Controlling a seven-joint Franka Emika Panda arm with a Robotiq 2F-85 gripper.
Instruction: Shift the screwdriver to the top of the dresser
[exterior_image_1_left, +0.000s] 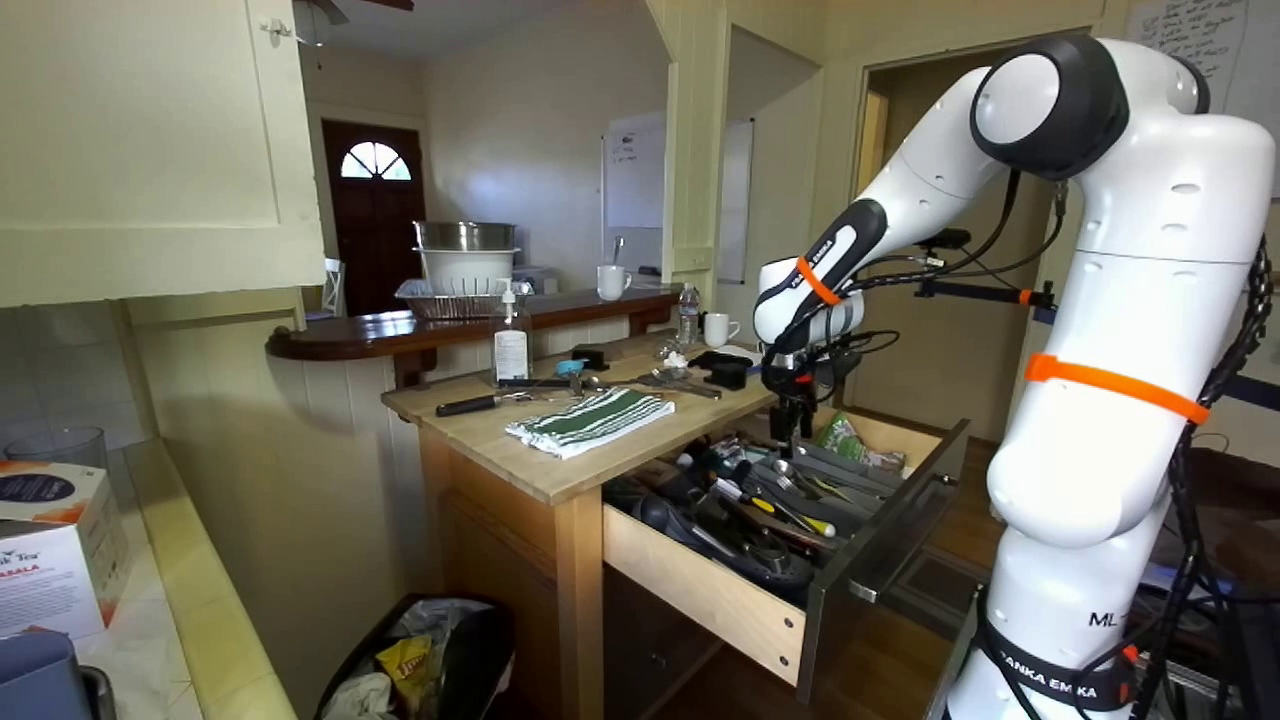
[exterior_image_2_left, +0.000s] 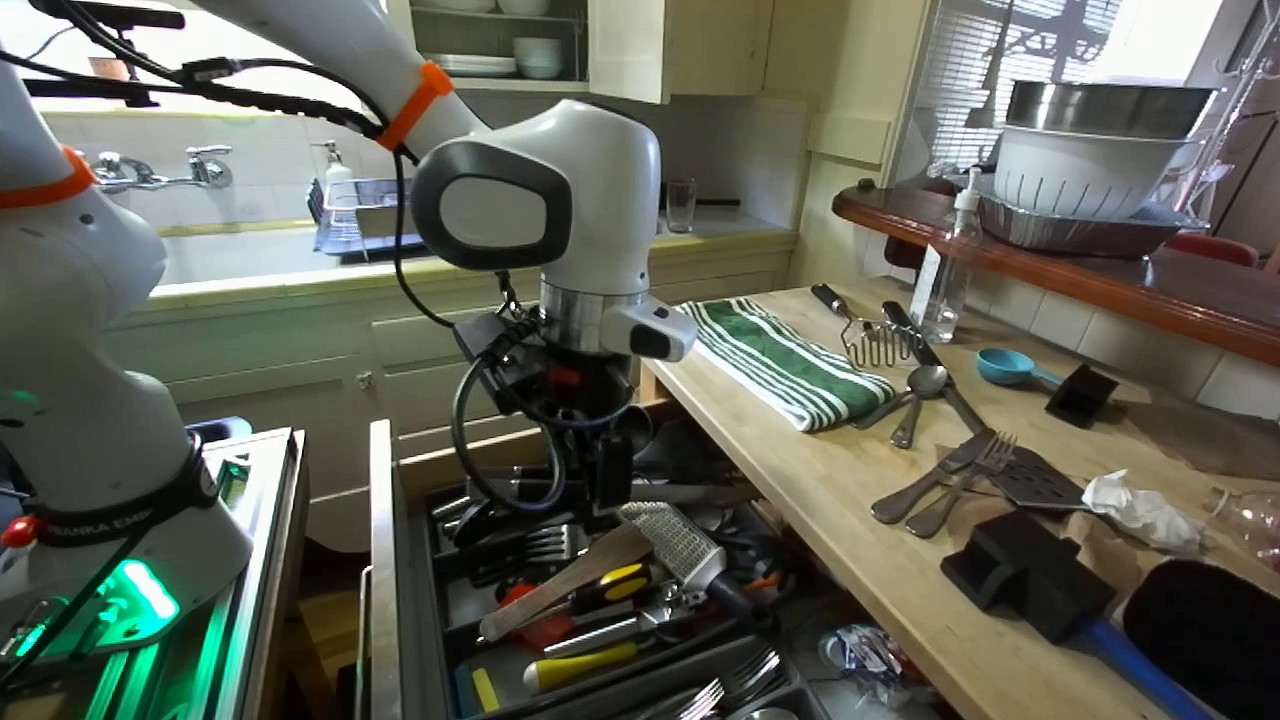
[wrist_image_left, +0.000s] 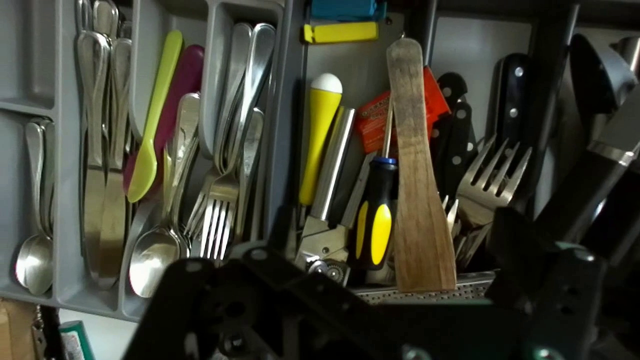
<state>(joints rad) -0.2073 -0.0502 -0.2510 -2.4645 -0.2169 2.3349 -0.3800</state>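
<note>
The screwdriver (wrist_image_left: 372, 225) has a black handle with yellow ovals and a blue ring. It lies in the open drawer (exterior_image_1_left: 700, 590), just beside a wooden spatula (wrist_image_left: 420, 200) that hides part of its shaft. Its handle also shows in an exterior view (exterior_image_2_left: 612, 586). The dresser's pale wooden top (exterior_image_1_left: 560, 478) stands over the drawer and also shows in an exterior view (exterior_image_2_left: 800, 480). My gripper (wrist_image_left: 392, 225) is open and empty, its fingers on either side of the screwdriver handle and spatula in the wrist view. It hangs over the drawer in both exterior views (exterior_image_1_left: 792, 440) (exterior_image_2_left: 605, 490).
A can opener (wrist_image_left: 325, 240), a yellow-handled tool (wrist_image_left: 320, 135), a large fork (wrist_image_left: 492, 185) and a grater (exterior_image_2_left: 680, 545) lie close around the screwdriver. A striped towel (exterior_image_1_left: 595, 420), utensils and a soap bottle (exterior_image_1_left: 511, 345) stand on the dresser top. A raised wooden bar (exterior_image_1_left: 400, 335) runs behind.
</note>
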